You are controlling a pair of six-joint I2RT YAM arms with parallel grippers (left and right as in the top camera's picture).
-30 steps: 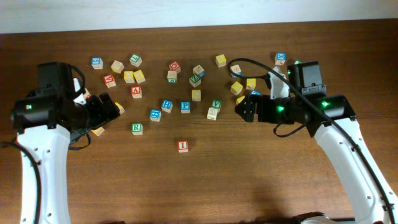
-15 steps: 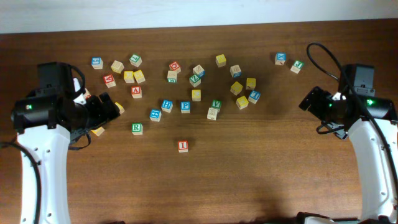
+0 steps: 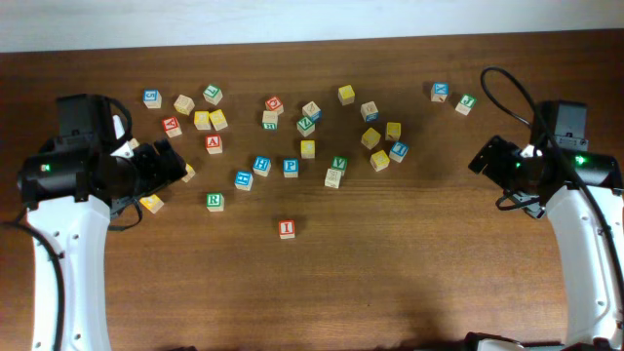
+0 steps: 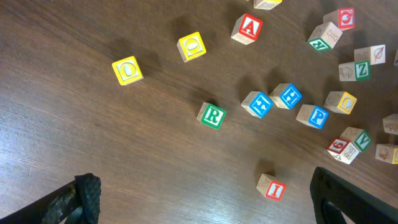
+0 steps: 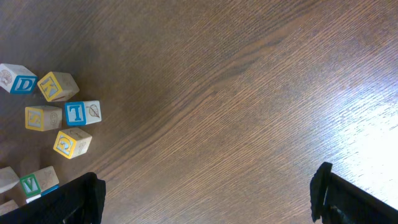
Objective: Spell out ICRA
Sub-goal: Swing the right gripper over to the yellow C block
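Note:
The red-lettered I cube (image 3: 287,228) (image 4: 272,186) lies alone toward the front of the table. Left of it is the green-lettered R cube (image 3: 214,201) (image 4: 212,115), and farther back the red-lettered A cube (image 3: 214,143) (image 4: 247,27). The yellow C cube (image 3: 308,148) (image 4: 342,101) sits in the middle cluster behind the P cube. My left gripper (image 3: 168,174) (image 4: 205,199) stands open at the left, short of the R cube, nothing between its fingers. My right gripper (image 3: 483,156) (image 5: 208,193) hangs open over bare wood at the right.
Two yellow cubes (image 3: 151,203) (image 3: 187,171) lie close to the left gripper. Blue-lettered H (image 3: 262,164) and P (image 3: 291,167) cubes and a green V cube (image 3: 338,163) sit mid-table. Several more cubes are scattered along the back, some left of the right gripper (image 5: 82,112).
The right arm pulled back from the cube cluster to the right side of the table, then held still. The left gripper shifted slightly toward the back. No cube moved.

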